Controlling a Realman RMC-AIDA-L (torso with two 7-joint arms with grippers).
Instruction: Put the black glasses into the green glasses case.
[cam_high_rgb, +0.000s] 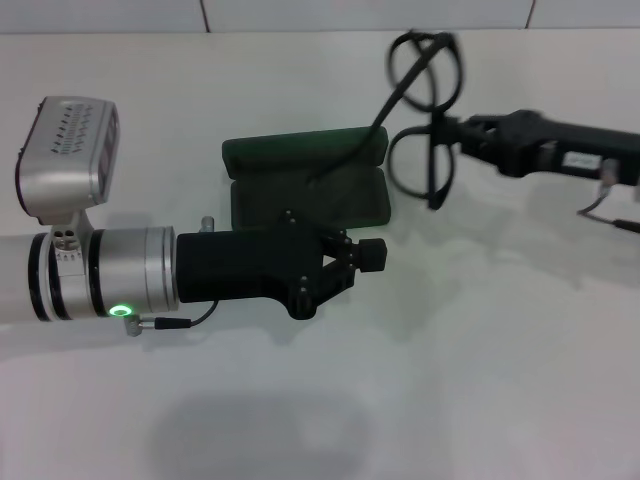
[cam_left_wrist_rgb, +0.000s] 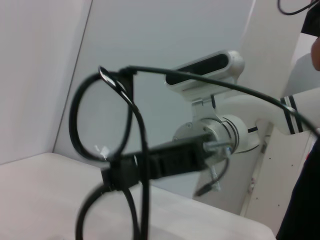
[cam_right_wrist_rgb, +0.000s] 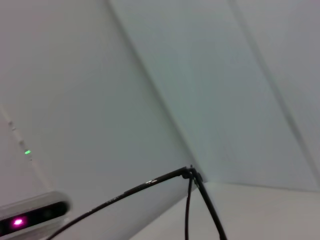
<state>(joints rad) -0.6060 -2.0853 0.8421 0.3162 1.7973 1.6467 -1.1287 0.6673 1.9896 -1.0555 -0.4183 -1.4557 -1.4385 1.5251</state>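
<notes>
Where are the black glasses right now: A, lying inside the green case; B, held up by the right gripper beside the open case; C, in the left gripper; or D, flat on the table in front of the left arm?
B: the right gripper pinches the black glasses at the bridge, beside the open green case.

no readable text, labels or numbers

Surface: white desk (cam_high_rgb: 480, 380), plain and matte.
Back edge: meets a pale wall.
Item on desk: green case (cam_high_rgb: 305, 185), lying open, lid toward the wall, dark lining facing up.
Case position: middle of the desk, toward the back, partly hidden by the left arm.
</notes>
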